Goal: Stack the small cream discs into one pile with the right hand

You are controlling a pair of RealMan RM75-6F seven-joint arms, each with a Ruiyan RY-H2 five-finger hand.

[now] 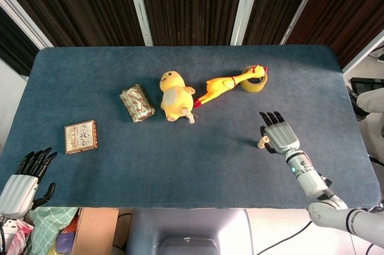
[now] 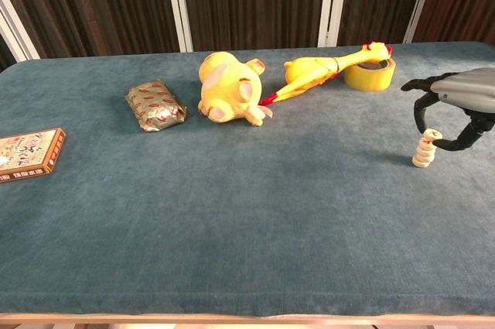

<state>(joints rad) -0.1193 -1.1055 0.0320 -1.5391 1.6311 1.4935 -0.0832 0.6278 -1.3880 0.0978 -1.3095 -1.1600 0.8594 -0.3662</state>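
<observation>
Far left, the left hand (image 1: 24, 180) hangs off the table's near corner, higher than the tabletop, fingers spread a little and holding nothing; only the head view catches it. On the blue table (image 1: 180, 147) the small printed box (image 1: 81, 136) lies flat near the left edge, well apart from everything else. Moving right, the shiny wrapped packet (image 1: 137, 103) sits at an angle, and just beside it the yellow plush duck (image 1: 174, 95) lies on its back. Next comes the rubber chicken (image 1: 228, 84), stretched out diagonally, its head resting on the roll of yellow tape (image 1: 254, 79) toward the far side.

Now over to the action on the right: the pile of cream discs (image 2: 424, 150) stands on the cloth near the right edge, well clear of the toys. The top disc (image 2: 429, 135) sits tilted and off-centre on the discs below. The right hand (image 2: 458, 101) hovers palm-down right beside the pile, fingers curved downward and apart, with one fingertip on either side of that top disc in the chest view. Whether the fingertips actually touch the disc, I cannot tell. From the head view most of the pile shows at the hand's left side.
</observation>
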